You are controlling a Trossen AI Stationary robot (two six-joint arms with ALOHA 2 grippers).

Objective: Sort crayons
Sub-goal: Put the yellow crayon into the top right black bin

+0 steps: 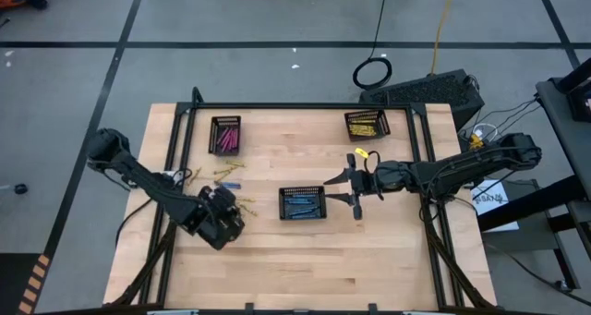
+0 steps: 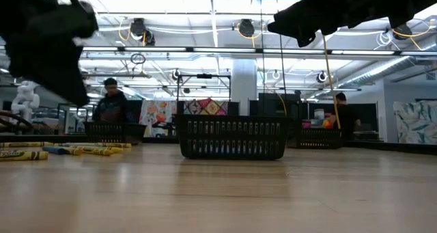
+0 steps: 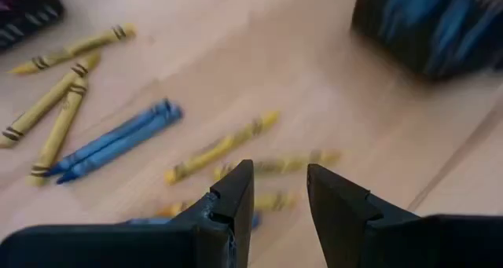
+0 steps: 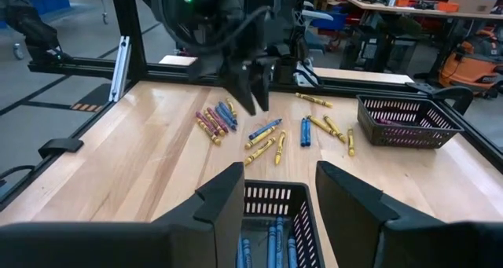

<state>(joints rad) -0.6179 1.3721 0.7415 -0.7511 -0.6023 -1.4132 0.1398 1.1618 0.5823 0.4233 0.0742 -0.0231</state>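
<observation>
Left gripper, fingers apart and empty, hovers over loose yellow and blue crayons; right gripper, also open and empty, hangs above the blue-crayon tray.

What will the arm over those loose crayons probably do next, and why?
Probably lower onto one yellow crayon and close. The left gripper hangs open and empty just above the loose crayons, while the right gripper, also open, waits over the tray of blue ones.

Robotics lab: taped concrete floor, ceiling lights, cluttered workbenches
</observation>
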